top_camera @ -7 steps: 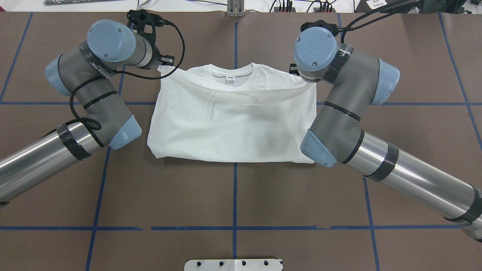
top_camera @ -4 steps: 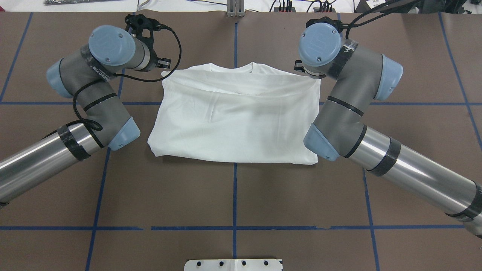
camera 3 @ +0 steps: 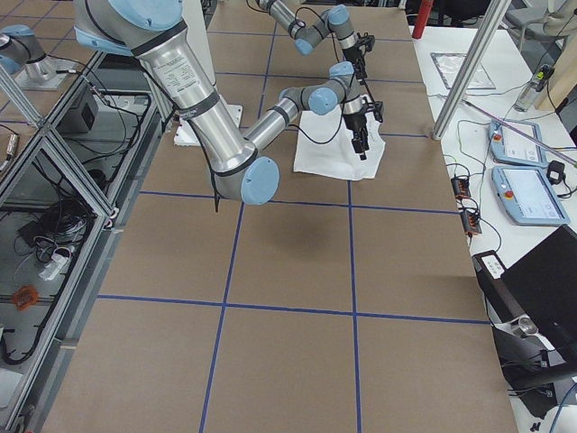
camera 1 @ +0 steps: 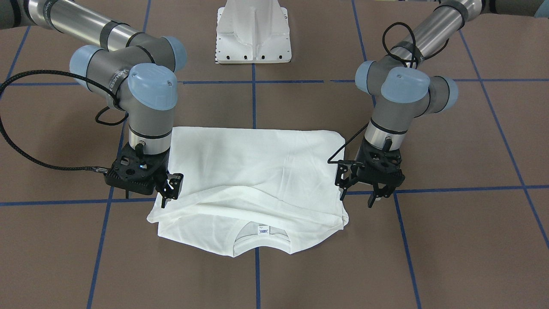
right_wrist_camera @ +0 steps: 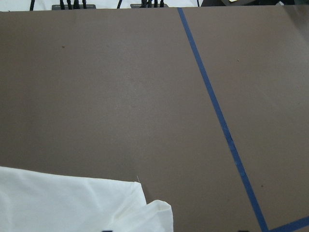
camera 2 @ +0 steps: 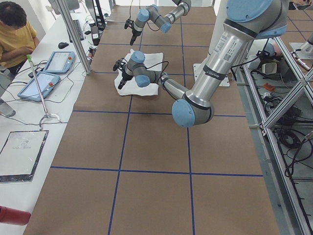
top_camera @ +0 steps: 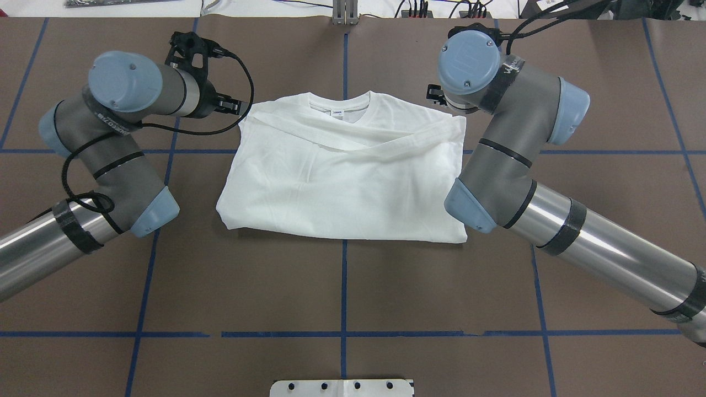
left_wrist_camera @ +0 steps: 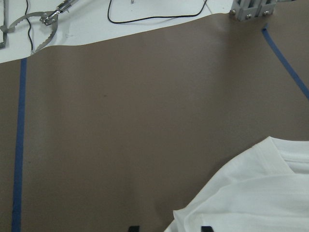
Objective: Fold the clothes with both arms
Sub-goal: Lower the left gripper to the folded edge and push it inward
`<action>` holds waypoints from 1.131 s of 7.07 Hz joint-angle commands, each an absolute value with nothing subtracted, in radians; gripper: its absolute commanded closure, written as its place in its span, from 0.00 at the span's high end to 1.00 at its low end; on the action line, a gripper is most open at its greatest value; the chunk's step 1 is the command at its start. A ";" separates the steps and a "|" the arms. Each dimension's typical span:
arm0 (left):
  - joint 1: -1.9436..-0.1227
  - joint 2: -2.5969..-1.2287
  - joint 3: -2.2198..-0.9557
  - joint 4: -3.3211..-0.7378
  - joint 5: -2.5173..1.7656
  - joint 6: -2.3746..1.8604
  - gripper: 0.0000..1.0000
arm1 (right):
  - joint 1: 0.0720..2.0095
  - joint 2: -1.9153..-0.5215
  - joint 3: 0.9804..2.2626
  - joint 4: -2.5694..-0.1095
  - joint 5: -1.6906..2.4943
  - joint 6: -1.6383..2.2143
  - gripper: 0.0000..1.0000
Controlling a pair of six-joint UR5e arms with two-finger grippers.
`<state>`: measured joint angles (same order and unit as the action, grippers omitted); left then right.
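The white shirt point(top_camera: 342, 187) lies folded on the brown table, collar and blue neck label point(top_camera: 336, 113) at the far edge. Its folded-over hem rests slack across the chest, just short of the collar point(camera 1: 263, 230). My left gripper point(camera 1: 357, 196) hovers open beside the shirt's point(camera 1: 257, 171) far corner, holding nothing. In the left wrist view its fingertips point(left_wrist_camera: 206, 228) stand apart above that corner of the shirt point(left_wrist_camera: 251, 193). My right gripper point(camera 1: 168, 192) is at the opposite far corner, open, its fingers off the cloth. In the overhead view the right gripper point(top_camera: 436, 96) is mostly hidden under the wrist.
The white pedestal base point(camera 1: 253, 34) stands at the robot's side of the table. Blue tape lines point(top_camera: 344, 286) cross the brown surface. Cables and plugs point(top_camera: 419, 8) run along the far edge. A person point(camera 2: 14, 34) and tablets point(camera 2: 49, 73) are at a side bench.
Both grippers have let go of the raised hem, which has dropped onto the shirt below the collar. The left arm has drawn back outward, away from the shirt.
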<state>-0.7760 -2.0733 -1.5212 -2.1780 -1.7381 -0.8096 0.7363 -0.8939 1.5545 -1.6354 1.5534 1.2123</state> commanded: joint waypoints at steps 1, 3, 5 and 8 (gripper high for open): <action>-0.695 -1.903 -1.697 -2.187 -1.747 -0.836 1.00 | 0.736 -0.902 1.577 -1.634 1.554 1.213 1.00; -0.555 -1.867 -1.709 -2.221 -1.689 -1.006 1.00 | 0.735 -0.903 1.582 -1.634 1.552 1.215 1.00; -0.502 -1.867 -1.703 -2.221 -1.649 -1.078 0.64 | 0.735 -0.904 1.583 -1.634 1.552 1.213 1.00; -0.500 -1.867 -1.697 -2.220 -1.648 -1.078 0.61 | 0.735 -0.902 1.585 -1.634 1.552 1.215 1.00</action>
